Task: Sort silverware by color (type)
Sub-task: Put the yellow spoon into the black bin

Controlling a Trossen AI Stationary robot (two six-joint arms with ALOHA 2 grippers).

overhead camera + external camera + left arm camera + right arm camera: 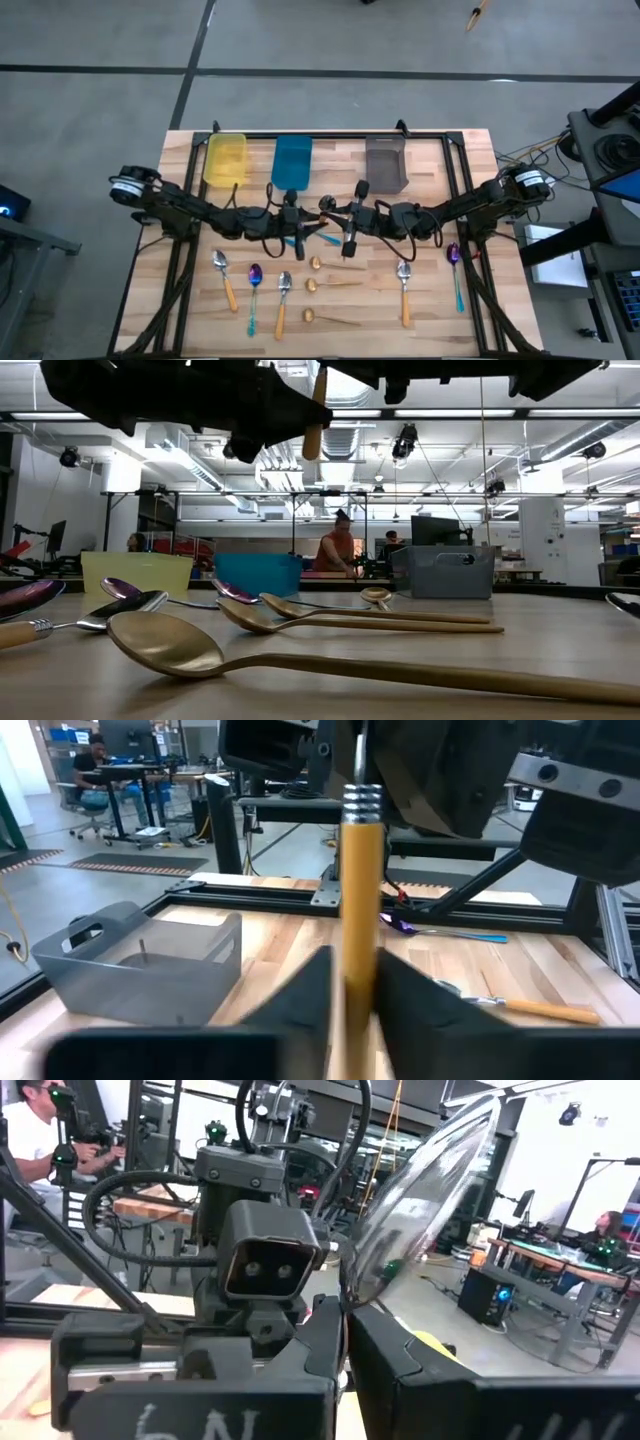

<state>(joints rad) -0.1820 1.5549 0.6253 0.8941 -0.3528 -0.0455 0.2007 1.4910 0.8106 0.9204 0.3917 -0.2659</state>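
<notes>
High view: left gripper (303, 232) and right gripper (343, 224) meet mid-bench over one orange-handled silver spoon (318, 232); risk: it drops if either lets go early. Left wrist view: left fingers (300, 995) pinch the orange handle. Right wrist view: right fingers (312, 1345) clamp its neck.

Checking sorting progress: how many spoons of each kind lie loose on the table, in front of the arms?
Silver, orange handle: 3
Purple, teal handle: 2
Gold: 3
Total: 8
</notes>
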